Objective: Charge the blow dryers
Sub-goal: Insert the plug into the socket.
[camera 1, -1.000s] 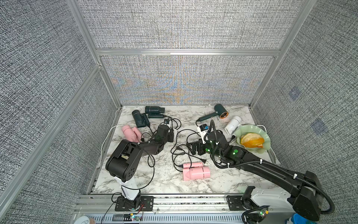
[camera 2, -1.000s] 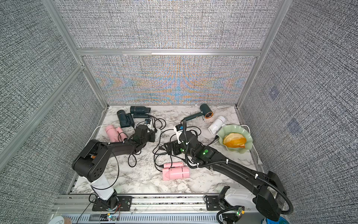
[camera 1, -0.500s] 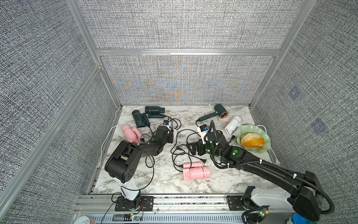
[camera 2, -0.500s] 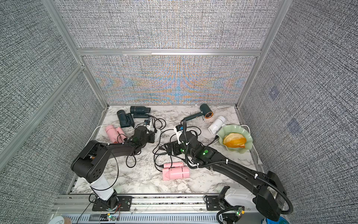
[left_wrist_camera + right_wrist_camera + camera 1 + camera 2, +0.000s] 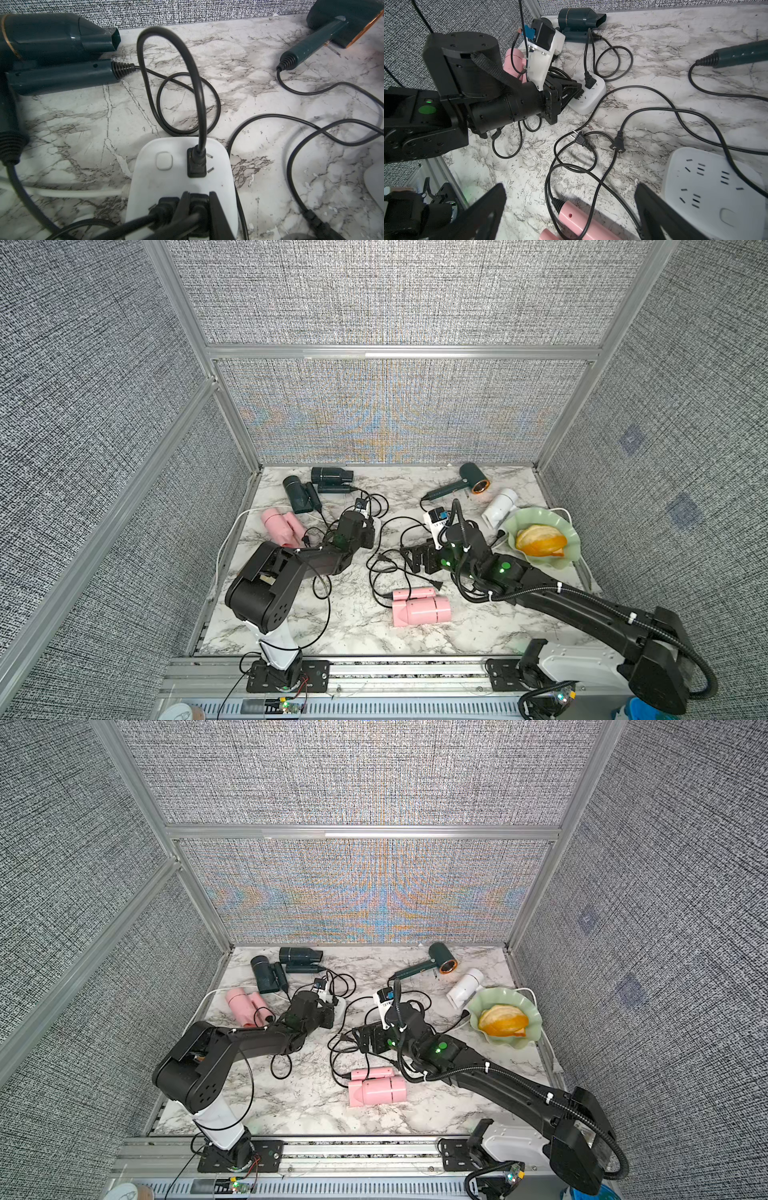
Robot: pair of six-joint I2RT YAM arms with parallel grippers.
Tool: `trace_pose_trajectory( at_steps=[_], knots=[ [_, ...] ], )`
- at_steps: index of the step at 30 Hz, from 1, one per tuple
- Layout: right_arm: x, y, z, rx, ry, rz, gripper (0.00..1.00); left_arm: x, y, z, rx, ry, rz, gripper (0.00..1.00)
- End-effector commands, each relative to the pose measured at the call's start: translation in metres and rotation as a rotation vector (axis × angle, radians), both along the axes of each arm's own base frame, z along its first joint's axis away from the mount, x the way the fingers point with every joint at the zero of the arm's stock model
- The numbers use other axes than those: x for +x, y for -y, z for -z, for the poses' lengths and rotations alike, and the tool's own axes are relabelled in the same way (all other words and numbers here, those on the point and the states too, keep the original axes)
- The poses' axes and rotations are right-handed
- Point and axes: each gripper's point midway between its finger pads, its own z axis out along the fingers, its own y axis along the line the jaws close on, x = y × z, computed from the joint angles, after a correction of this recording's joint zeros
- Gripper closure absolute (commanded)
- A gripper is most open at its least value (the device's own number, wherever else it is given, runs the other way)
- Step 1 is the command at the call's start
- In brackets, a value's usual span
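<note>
Power strip [image 5: 180, 182] before back-left dryers [image 5: 330, 475], bowl [image 5: 521, 524] right, another dryer [image 5: 424, 610] front centre

Blk arms [image 5: 320, 562], white cam mounts [image 5: 434, 523], green LEDs [image 5: 504, 569], ribbed cable [image 5: 590, 593], white zip ties [image 5: 560, 586]

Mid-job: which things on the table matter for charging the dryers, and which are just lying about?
For the job: front pink dryer, left pink dryer, back teal dryer, left teal dryer, copper-ringed dryer, white dryer, left strip, right strip, plug in the left gripper, three loose plugs.
Lying about: green bowl, orange pieces in it.
</note>
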Motion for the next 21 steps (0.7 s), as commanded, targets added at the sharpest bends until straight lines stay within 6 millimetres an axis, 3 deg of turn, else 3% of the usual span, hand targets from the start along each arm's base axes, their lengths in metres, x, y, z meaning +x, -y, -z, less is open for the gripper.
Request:
trace_pose_trajectory(
  at_steps=[1,21],
  knots=[
    [0.001,0.000,-0.003,0.013,0.007,0.010,0.01,-0.015,-0.003,0.024,0.057,-0.096,0.009,0.87],
    [0.002,0.003,-0.001,0.008,0.007,0.022,0.01,-0.024,-0.002,0.042,0.045,-0.170,-0.025,0.89]
  ],
)
